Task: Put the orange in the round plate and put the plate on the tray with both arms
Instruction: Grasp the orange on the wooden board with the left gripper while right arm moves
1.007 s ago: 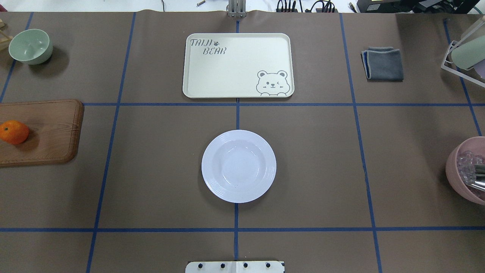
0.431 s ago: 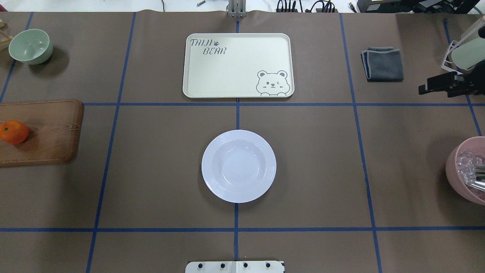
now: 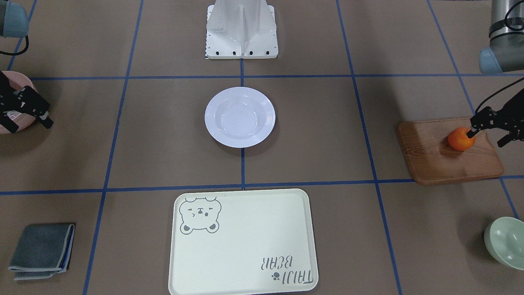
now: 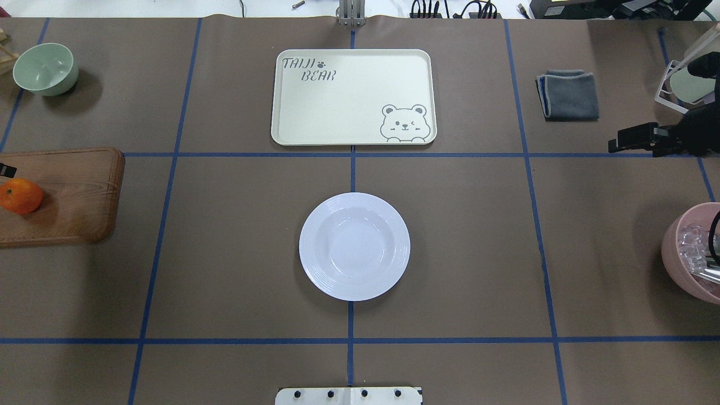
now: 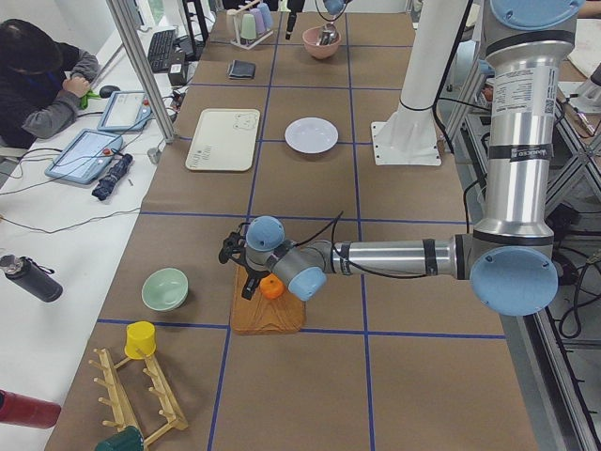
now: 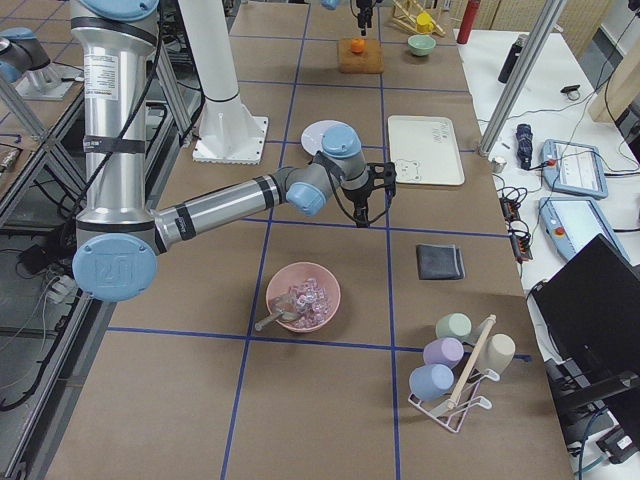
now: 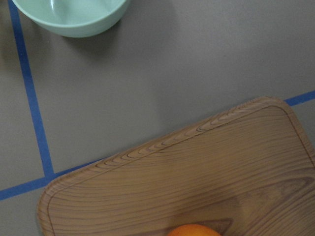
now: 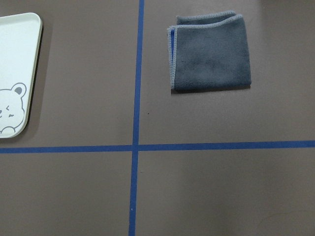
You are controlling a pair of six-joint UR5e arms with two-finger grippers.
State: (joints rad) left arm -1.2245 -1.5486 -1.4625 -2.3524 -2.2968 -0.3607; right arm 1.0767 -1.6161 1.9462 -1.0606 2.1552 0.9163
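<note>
The orange [image 3: 461, 139] lies on a brown wooden board [image 3: 446, 157] at the table's left end, and shows too in the overhead view [image 4: 21, 196] and at the bottom edge of the left wrist view [image 7: 194, 230]. My left gripper [image 3: 488, 137] hangs open just beside and above the orange, one fingertip [image 3: 474, 132] near its edge. The white round plate [image 4: 354, 246] sits empty at the table's middle. Beyond it lies the empty cream tray [image 4: 353, 97]. My right gripper [image 3: 29, 125] is open and holds nothing, over bare table near the right end [image 4: 633, 139].
A pale green bowl [image 4: 45, 67] stands at the far left. A folded grey cloth [image 4: 568, 94] lies right of the tray. A pink bowl [image 4: 672, 247] with clear pieces and a metal utensil sits at the right edge, with a cup rack [image 4: 683, 79] beyond it.
The right gripper has come into the overhead view from the right edge and moved left. A tip of the left gripper now shows at the left edge above the orange.
</note>
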